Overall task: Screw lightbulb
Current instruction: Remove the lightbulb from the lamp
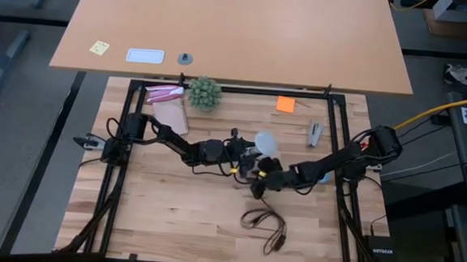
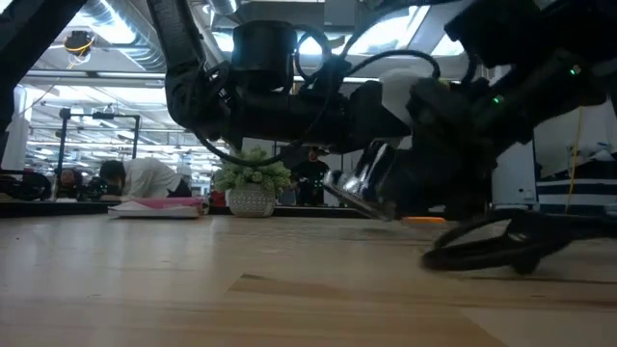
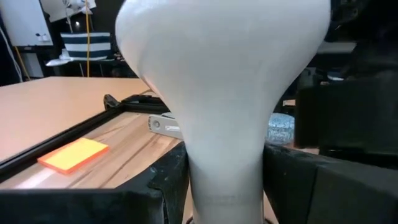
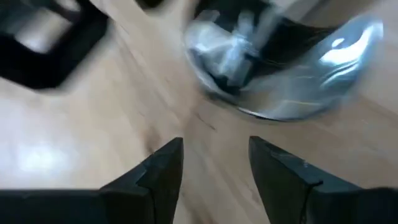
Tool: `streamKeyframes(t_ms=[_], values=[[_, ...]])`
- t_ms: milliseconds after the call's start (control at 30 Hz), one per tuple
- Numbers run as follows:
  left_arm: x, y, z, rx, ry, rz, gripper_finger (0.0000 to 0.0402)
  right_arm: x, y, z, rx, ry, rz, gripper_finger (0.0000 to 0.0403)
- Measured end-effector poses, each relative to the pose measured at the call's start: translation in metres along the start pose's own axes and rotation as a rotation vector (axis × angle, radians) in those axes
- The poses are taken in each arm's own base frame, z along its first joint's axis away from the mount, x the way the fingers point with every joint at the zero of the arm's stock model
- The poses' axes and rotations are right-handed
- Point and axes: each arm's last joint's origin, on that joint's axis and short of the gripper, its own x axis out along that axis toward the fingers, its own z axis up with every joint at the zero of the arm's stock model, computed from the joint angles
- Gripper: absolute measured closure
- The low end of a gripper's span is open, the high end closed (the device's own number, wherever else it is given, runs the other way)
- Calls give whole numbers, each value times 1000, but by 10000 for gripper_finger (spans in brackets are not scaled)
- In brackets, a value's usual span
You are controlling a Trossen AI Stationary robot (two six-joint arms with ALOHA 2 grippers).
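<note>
The white frosted lightbulb [image 3: 224,81] fills the left wrist view and shows as a white round near the table's middle [image 1: 265,141]. My left gripper [image 1: 246,152] reaches in level from the table's left and is shut on it. The bulb's screw base is hidden. The silvery socket [image 4: 280,68] lies tilted on the wood just ahead of my right gripper [image 4: 214,158]. That gripper comes in slanting down from the table's right [image 1: 260,180] and is open, with only bare wood between its fingers. My left gripper pinches the lightbulb's narrow neck [image 3: 224,177] between its two fingers [image 3: 165,186], one on each side. The fingers come level from the table's left. The wide dome stands out beyond the fingers, and the bulb is held above the tabletop.
A coiled black cord [image 1: 264,222] lies toward the near edge. A small green plant [image 1: 204,93], a pink packet [image 1: 164,94], an orange note [image 1: 285,104] and a grey tool [image 1: 315,134] sit along the far side. A light-blue object [image 3: 281,127] lies by the right arm. A black frame [image 1: 339,137] borders the board.
</note>
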Motion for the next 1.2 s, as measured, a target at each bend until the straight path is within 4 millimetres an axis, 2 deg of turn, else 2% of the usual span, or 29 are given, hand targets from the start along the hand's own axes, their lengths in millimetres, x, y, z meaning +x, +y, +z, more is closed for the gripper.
streamKeyframes(t_ms=[167, 400, 533, 667, 900, 1067, 1200], values=[[0, 0, 0, 2, 1, 3, 243, 0, 6, 6, 24, -52, 62, 215], [0, 0, 0, 2, 5, 4, 243, -3, 12, 14, -53, -145, 105, 215], [0, 1, 0, -5, 0, 7, 243, -13, 11, 20, -91, -168, 47, 215], [1, 3, -1, -1, 7, 12, 243, -32, 5, 27, -122, -161, -50, 215], [5, 19, -2, -88, 20, 48, 243, -61, -7, 36, -160, -169, -182, 215], [13, 29, -6, -111, 60, 52, 243, -65, -14, 34, -197, -161, -268, 215], [13, 28, -9, -149, 122, 31, 243, -60, -17, 30, -200, -138, -303, 215]])
